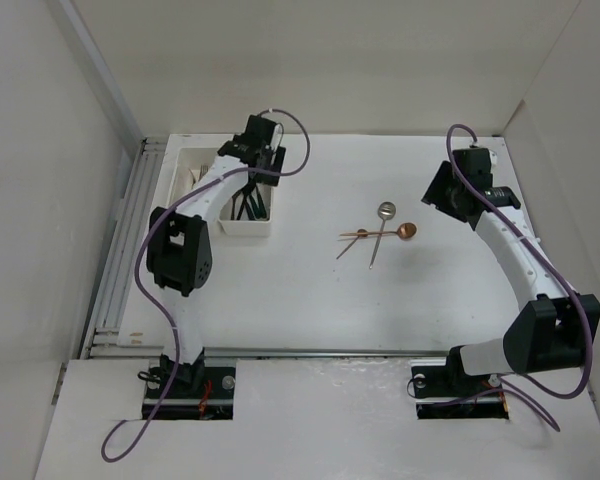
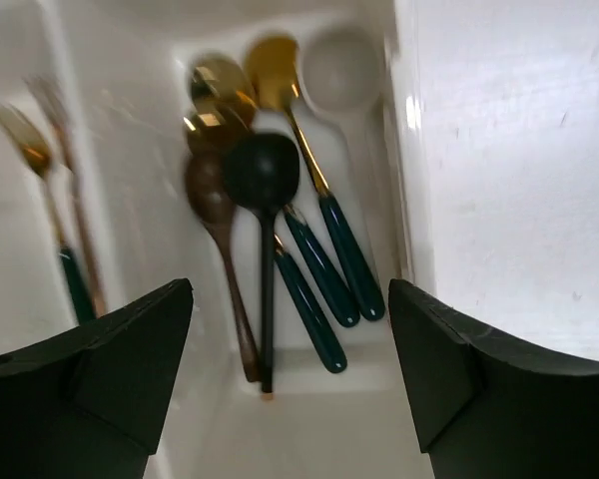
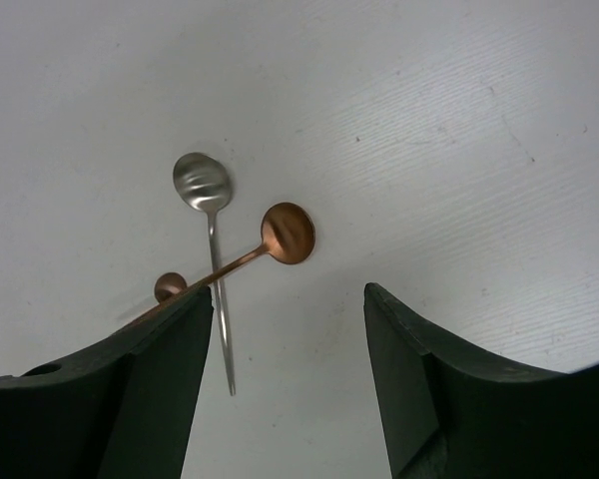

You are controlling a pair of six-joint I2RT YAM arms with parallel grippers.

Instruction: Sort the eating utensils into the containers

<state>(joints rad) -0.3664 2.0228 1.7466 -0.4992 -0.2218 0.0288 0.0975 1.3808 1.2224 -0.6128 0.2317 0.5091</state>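
My left claw (image 2: 290,299) hung wide and empty over the tray (image 2: 399,150) of spoons (image 2: 263,172), my right claw (image 3: 290,299) gaped above the crossed copper spoon (image 3: 288,232) and silver spoon (image 3: 202,182) on the table (image 3: 479,150), so pinching one handle clear of the crossing looked best.

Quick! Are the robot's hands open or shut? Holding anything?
Left gripper: open, holding nothing, over the spoons in the tray.
Right gripper: open, holding nothing, near the copper spoon.
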